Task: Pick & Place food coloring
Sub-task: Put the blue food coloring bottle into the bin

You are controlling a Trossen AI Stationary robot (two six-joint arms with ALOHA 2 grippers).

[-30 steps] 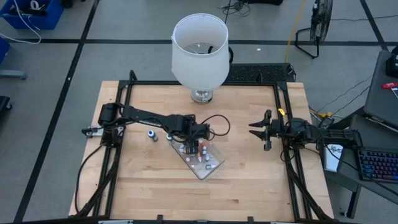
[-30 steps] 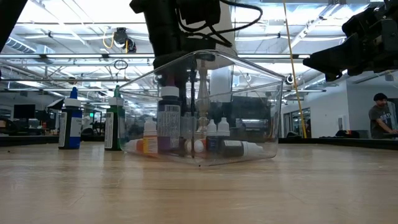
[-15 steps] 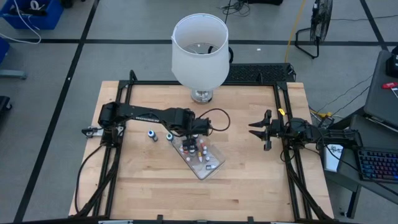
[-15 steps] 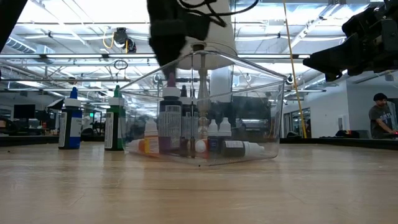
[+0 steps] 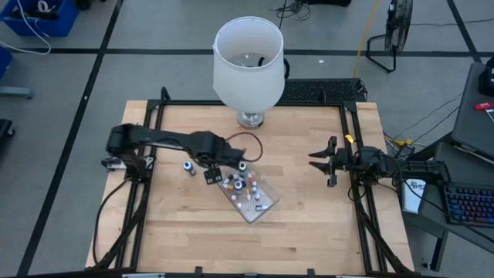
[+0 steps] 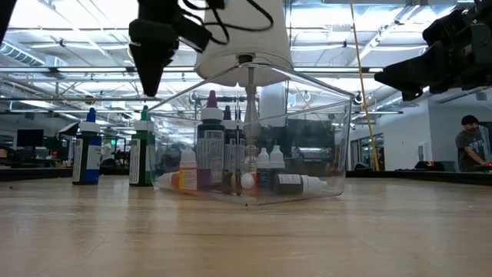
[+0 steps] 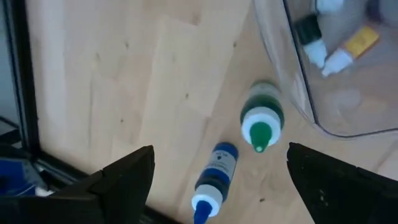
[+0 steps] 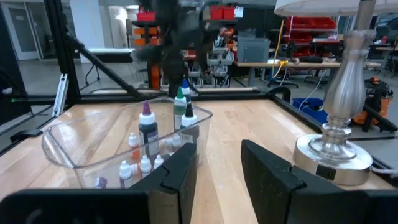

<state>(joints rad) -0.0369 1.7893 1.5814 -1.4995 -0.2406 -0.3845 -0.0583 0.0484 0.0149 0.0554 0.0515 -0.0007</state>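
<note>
- The surface is a light wooden table (image 5: 309, 201) with a black frame around its edges; in the low view its bare boards fill the foreground.
- Near the middle of the table lies a clear plastic tray (image 5: 262, 210), turned at an angle. Inside it is most of the food coloring (image 5: 245, 188): small bottles, some standing and some lying on their side.
- The low view shows what the high view does not: a dark bottle with a purple cap (image 6: 211, 146) stands tall in the tray, and small white-capped bottles (image 6: 269, 165) sit low beside it.
- Just beside the tray, outside it, stand two more bottles, a green-capped bottle (image 7: 262, 118) close to the tray wall and a blue-capped bottle (image 7: 214, 171) next to it.
- The left gripper (image 5: 212, 175) hangs above these two bottles, beside the tray's left end. Its fingers (image 7: 118, 180) are spread wide and nothing is between them; the left wrist view looks down at both bottles in the gap.
- The right gripper (image 5: 318, 161) waits at the right side of the table, well apart from the tray. Its fingers stand a little apart and hold nothing.
- Farther back, a lamp with a big white shade (image 5: 247, 62) stands at the far edge; the right wrist view shows its metal base (image 8: 339, 155).
- Beyond the table, the low view shows a large hall with ceiling lights, and a person (image 6: 470, 150) at the far right.
</note>
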